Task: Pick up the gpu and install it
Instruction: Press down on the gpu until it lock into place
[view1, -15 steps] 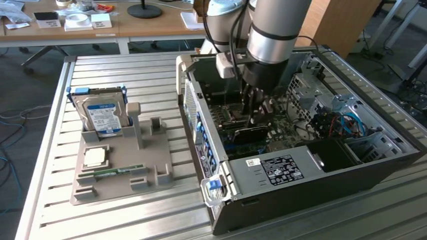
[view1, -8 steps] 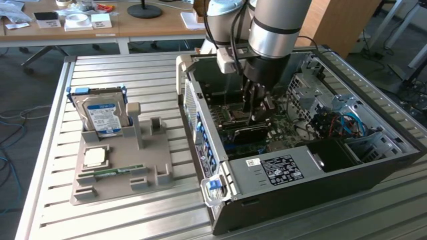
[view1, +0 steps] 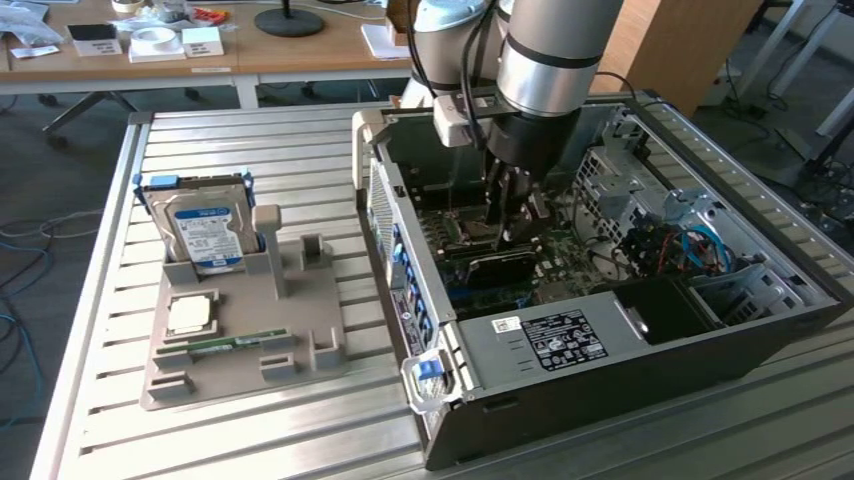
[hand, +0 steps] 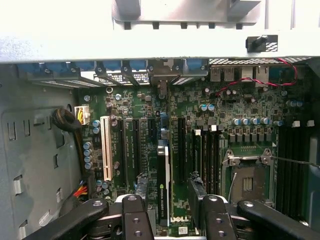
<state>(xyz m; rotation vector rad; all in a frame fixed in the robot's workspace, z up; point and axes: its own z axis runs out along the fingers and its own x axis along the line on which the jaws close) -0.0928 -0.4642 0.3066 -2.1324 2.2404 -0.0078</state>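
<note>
Slatted table carries the case; wrist view shows open jaws straddling the gpu.

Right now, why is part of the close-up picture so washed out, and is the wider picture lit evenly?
Wrist view: the case's metal edge is blown out to near white, while the motherboard below stays readable. Exterior view: light falls brightly on the slatted table, and the inside of the computer case sits in shadow.
</note>
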